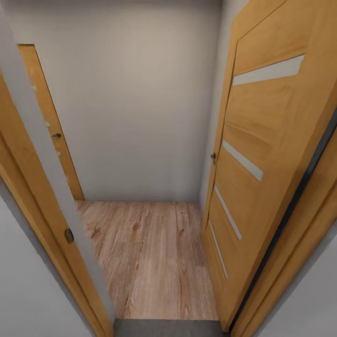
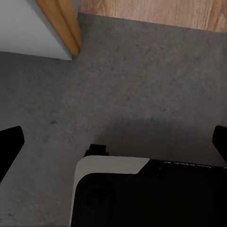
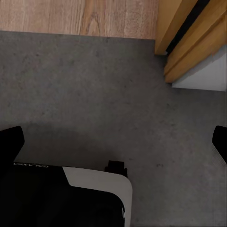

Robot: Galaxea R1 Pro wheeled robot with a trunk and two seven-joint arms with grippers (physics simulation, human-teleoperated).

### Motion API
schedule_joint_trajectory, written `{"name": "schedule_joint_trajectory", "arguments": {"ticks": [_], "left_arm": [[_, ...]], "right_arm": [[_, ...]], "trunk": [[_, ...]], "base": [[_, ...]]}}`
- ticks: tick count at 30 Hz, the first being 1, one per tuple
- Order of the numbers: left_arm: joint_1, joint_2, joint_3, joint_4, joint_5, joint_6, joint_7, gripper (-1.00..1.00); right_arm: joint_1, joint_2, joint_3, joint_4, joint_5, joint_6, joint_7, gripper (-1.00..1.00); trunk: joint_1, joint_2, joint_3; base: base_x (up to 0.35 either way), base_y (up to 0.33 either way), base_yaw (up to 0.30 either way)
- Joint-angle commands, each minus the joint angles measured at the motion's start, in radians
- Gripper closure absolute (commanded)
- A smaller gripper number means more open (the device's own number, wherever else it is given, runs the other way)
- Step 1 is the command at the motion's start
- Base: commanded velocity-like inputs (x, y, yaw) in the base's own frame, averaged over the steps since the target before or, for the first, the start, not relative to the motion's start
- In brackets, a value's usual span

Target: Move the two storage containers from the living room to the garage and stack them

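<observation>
Head view: an open honey-coloured wooden door and a light wood-plank floor beyond the threshold; no containers visible. Left wrist view: left pincer spread wide, empty, over dark grey speckled concrete floor. Right wrist view: right pincer likewise open, empty. Best to drive through centred between the jambs.

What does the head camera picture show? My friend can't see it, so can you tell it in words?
A doorway opens onto a small space with a light wood-plank floor and a plain pale wall at the far end. An orange-brown wooden door with pale slanted stripes stands open on the right, and another door's edge shows on the left.
</observation>
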State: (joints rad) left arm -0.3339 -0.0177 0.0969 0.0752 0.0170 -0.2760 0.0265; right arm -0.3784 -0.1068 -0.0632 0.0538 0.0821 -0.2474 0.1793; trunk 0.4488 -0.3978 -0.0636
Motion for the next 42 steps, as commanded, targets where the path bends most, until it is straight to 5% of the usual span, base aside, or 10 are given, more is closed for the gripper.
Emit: {"name": "schedule_joint_trajectory", "arguments": {"ticks": [1,42], "left_arm": [[-0.002,0.000,0.005,0.005,0.001,-0.007,0.001,-1.00],[-0.002,0.003,0.006,0.005,0.001,-0.008,0.007,-1.00]], "right_arm": [[-0.002,-0.001,-0.007,0.004,0.008,-0.007,0.002,-1.00],[-0.002,-0.001,-0.006,0.004,0.008,-0.007,0.002,-1.00]], "trunk": [[0.001,-0.002,-0.002],[0.001,-0.002,-0.002]], "base": [[0.312,-0.063,0.000],[0.112,-0.034,0.022]]}}
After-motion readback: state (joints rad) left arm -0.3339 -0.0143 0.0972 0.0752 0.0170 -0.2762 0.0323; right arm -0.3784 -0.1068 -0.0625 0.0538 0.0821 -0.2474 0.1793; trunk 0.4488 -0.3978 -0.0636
